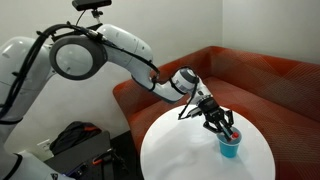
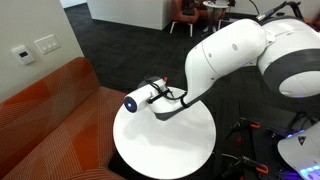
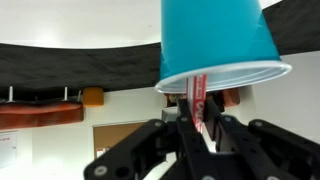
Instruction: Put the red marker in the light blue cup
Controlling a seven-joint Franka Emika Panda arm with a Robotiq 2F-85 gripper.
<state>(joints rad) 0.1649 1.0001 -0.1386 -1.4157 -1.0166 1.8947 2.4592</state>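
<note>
**Claw holds red marker at the rim of the light blue cup**

The claw is closed narrow on the red marker, directly above the light blue cup. In the wrist view the picture stands upside down. The cup fills the top at 12 o'clock with its rim facing down towards the claw. The marker runs straight from between the two dark fingers to the cup's mouth. Its far end is at the rim, and how far inside it reaches cannot be told.

In an exterior view the cup stands upright on the round white table, at about 3 o'clock from the table's middle. The arm comes in from 10 o'clock. A red-orange sofa curves behind the table from 9 to 3 o'clock.

In an exterior view the arm reaches over the table from 2 o'clock. Here it hides the claw, the marker and the cup. The sofa lies at 9 o'clock.
</note>
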